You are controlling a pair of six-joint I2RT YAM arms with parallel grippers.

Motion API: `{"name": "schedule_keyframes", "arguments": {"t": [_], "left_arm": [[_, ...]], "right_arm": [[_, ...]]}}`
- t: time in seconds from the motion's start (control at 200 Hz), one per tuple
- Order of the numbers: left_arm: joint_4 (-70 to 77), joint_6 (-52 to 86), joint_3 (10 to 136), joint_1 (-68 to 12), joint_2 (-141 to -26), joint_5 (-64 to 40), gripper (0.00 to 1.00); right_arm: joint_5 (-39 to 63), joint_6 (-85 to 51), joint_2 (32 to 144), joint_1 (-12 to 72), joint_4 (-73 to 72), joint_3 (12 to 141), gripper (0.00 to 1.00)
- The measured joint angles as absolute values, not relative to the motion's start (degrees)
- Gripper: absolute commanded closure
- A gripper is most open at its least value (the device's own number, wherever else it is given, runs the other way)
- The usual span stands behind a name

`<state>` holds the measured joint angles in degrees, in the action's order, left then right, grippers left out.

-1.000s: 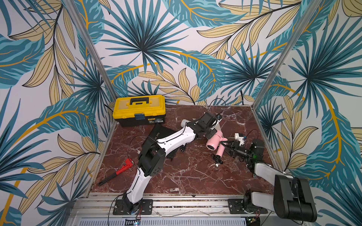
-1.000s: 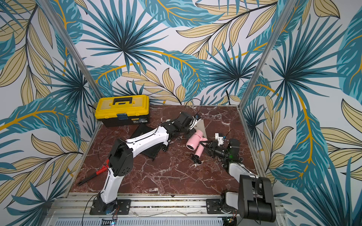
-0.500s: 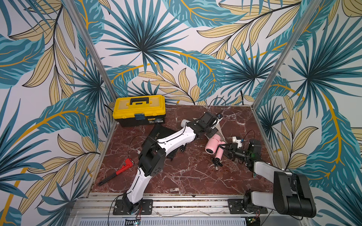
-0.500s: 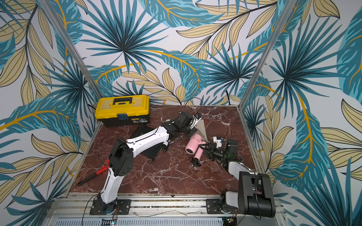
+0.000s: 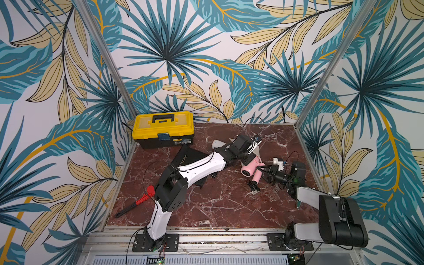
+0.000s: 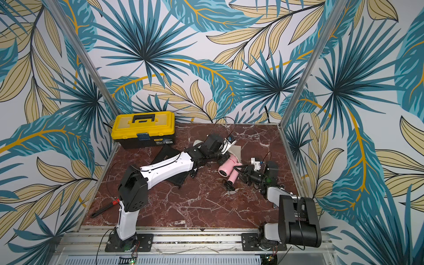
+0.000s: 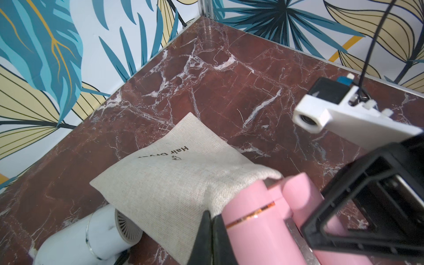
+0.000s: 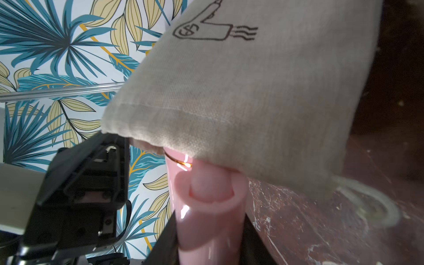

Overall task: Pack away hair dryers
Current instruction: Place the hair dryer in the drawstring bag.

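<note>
The pink hair dryer (image 5: 247, 170) (image 6: 225, 170) lies right of the table's middle, its barrel end tucked under the mouth of the beige bag (image 7: 174, 174) (image 8: 252, 91). My right gripper (image 8: 210, 229) (image 5: 260, 172) is shut on the dryer's pink handle (image 8: 206, 206). My left gripper (image 7: 212, 214) (image 5: 249, 158) is shut, pinching the beige bag's mouth edge right beside the pink barrel (image 7: 257, 220). The white hair dryer (image 7: 75, 241) (image 5: 216, 144) lies on the table, beside the beige bag.
A black bag (image 5: 185, 158) lies under my left arm. A yellow toolbox (image 5: 163, 128) stands at the back left. A red and black tool (image 5: 137, 202) lies near the left edge. The pink dryer's black cord (image 5: 253, 186) is bundled on the marble.
My right gripper has lowered the pink dryer a little, at the beige bag's mouth. The left gripper has kept its pinch on the bag in place.
</note>
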<state>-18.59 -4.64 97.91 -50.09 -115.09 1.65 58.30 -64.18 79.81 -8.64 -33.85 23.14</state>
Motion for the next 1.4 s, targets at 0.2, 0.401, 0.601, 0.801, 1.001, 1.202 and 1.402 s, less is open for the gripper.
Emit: {"name": "schedule_keyframes", "arguments": {"t": [0.2,0.401,0.601,0.801,1.001,1.202,1.402], "left_arm": [[-16.49,-4.6,94.19,-50.26,-113.71,1.13,1.0],[-15.44,-4.4,92.53,-50.57,-113.25,1.26,1.0],[-15.18,-3.31,91.88,-51.03,-113.25,1.17,1.0],[-15.16,-1.85,91.83,-52.8,-113.23,1.17,1.0],[-14.85,-0.56,89.89,-54.92,-111.48,1.26,1.0],[-14.52,0.36,88.47,-55.7,-110.93,1.28,1.0],[-14.31,0.49,88.33,-55.83,-110.89,1.37,1.0]], "right_arm": [[57.69,-67.92,83.48,-9.08,-40.95,21.41,1.0],[56.16,-67.83,82.06,-11.64,-39.64,21.06,1.0],[51.99,-61.65,73.91,-12.38,-26.3,22.63,1.0],[49.34,-62.72,76.09,-12.4,-26.76,22.76,1.0],[47.75,-64.62,76.84,-12.71,-27.53,22.76,1.0],[47.62,-66.3,76.51,-13.96,-29.23,22.76,1.0],[50.43,-70.61,78.15,-13.93,-37.65,22.15,1.0]]}}
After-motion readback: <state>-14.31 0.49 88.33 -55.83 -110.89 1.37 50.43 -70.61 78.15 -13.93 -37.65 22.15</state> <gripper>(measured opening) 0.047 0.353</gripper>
